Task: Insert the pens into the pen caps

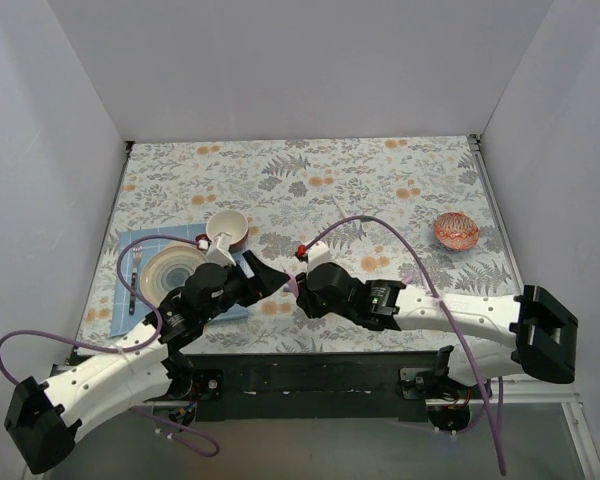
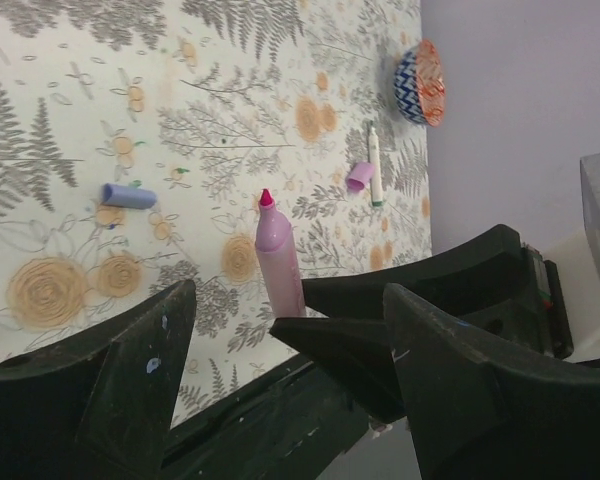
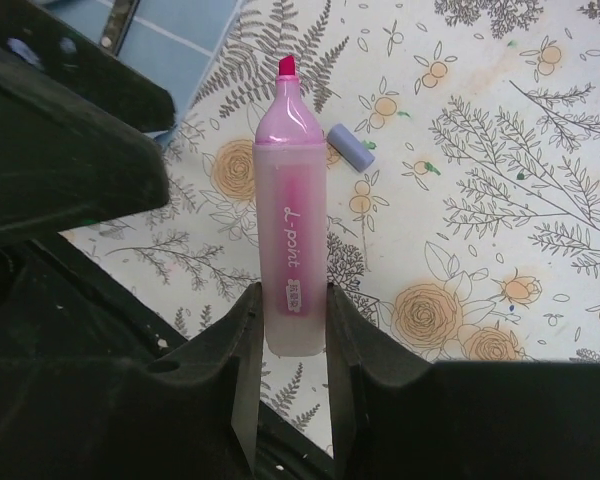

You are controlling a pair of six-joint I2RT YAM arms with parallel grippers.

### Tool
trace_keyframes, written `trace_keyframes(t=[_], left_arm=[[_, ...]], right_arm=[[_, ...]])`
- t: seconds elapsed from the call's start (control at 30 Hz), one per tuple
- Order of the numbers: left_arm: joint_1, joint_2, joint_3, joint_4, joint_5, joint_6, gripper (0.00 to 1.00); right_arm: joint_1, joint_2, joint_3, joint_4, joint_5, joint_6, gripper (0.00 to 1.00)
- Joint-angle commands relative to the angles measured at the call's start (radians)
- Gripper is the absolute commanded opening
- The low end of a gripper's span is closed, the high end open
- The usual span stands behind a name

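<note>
My right gripper point(image 3: 292, 300) is shut on the base of a thick pink pen point(image 3: 291, 230), uncapped, with its red tip pointing away over the floral table. In the top view this gripper point(image 1: 298, 288) sits near the table's front middle. My left gripper point(image 2: 285, 300) is open and empty, its jaws spread wide just short of the pink pen point(image 2: 278, 265); in the top view it point(image 1: 270, 275) almost meets the right gripper. A purple cap point(image 3: 350, 147) lies on the table beyond the pen tip. A lilac-pink cap point(image 2: 359, 177) lies beside a slim white pen point(image 2: 375, 165).
A white cup point(image 1: 226, 228), a plate point(image 1: 170, 270) and a silver fork point(image 1: 134, 285) sit on a blue cloth point(image 1: 130, 245) at the left. A red-patterned bowl point(image 1: 456, 232) stands at the right. Purple cables arc over both arms.
</note>
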Motion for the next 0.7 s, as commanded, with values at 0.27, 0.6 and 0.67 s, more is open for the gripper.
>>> trace_keyframes(t=[0.27, 0.6, 0.67], left_arm=[[0.0, 0.128, -0.038, 0.366, 0.17, 0.072, 0.65], [0.0, 0.171, -0.037, 0.371, 0.185, 0.057, 0.06], [0.0, 0.158, -0.037, 0.38, 0.199, 0.063, 0.0]], right_arm=[[0.003, -0.178, -0.153, 0.348, -0.012, 0.07, 0.01], [0.005, -0.241, -0.216, 0.478, -0.073, 0.081, 0.01], [0.005, -0.256, -0.231, 0.5, -0.118, 0.075, 0.17]])
